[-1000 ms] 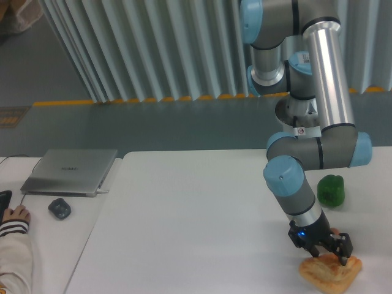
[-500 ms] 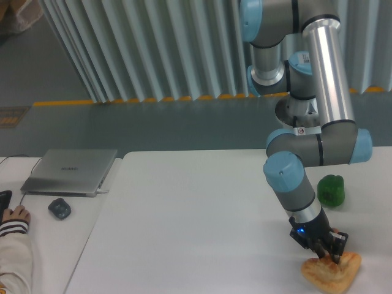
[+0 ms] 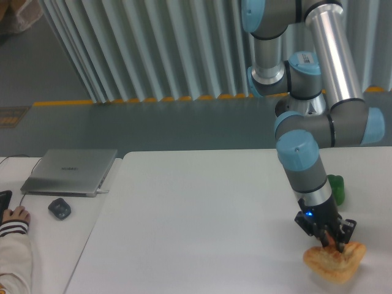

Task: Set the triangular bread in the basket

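Note:
The triangular bread [image 3: 337, 264], a flat golden-brown pastry with a raised rim, is at the front right of the white table [image 3: 196, 226]. My gripper [image 3: 331, 241] points down at the pastry's upper edge, and its fingers are shut on that crust. The bread looks raised slightly off the table surface. No basket shows in this view.
A green pepper [image 3: 336, 188] stands just behind my arm, partly hidden by it. On the side desk to the left lie a closed laptop [image 3: 70, 171] and a dark mouse [image 3: 59, 208]. A person's hand [image 3: 15, 215] rests at the left edge.
The fingers have closed on the bread's upper edge. Arm and bread have shifted a little to the right and upward, and the arm now covers part of the pepper.

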`<state>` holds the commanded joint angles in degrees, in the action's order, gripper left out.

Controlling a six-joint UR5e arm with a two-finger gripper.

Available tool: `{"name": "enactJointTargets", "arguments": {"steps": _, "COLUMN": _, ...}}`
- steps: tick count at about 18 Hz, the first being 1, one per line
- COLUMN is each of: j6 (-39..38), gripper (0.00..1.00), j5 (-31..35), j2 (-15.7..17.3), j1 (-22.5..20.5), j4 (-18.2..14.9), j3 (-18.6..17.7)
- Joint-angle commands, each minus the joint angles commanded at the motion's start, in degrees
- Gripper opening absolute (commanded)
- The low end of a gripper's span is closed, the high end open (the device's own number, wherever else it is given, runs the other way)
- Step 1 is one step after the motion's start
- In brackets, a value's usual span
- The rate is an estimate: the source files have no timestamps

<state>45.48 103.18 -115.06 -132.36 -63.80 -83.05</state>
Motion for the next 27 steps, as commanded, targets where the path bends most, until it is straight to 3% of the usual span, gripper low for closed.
{"name": "enactJointTargets", "arguments": {"steps": 2, "j6": 4.95, "gripper": 0.40, "j5": -2.09, "j2": 1.76, "j1": -2.45, "j4": -2.55, "j3": -0.09}}
{"name": "enactJointTargets", "arguments": {"steps": 5, "j6": 12.95, "gripper": 0.40, "j5": -8.16, "j2": 4.40, "j1": -6.15, "j4": -3.26, "j3": -0.09}}
{"name": "enactJointTargets", "arguments": {"steps": 10, "j6": 25.08, "gripper": 0.40, "j5": -8.00, "j2": 5.63, "j1": -9.06, "j4": -3.35, "j3": 0.26}}
{"name": "enactJointTargets", "arguments": {"steps": 12, "j6": 29.48, "gripper": 0.40, "j5": -8.09, "j2": 5.90, "j1": -12.56, "j4": -3.27, "j3": -0.09}}
{"name": "enactJointTargets", "arguments": {"steps": 15, "j6": 32.91, "gripper": 0.40, "j5": -8.17, "j2": 5.64, "j1": -16.16, "j4": -1.78, "j3": 0.17}}
{"name": "enactJointTargets", "arguments": {"steps": 19, "j6": 40.56, "gripper": 0.40, "j5": -8.26, "j2": 4.94, "j1": -21.09, "j4": 3.05, "j3": 0.96}}
{"name": "enactJointTargets", "arguments": {"steps": 27, "j6": 40.13, "gripper": 0.40, "j5": -8.17, "j2": 1.50, "j1": -24.96, "j4": 8.78, "j3": 2.11}}
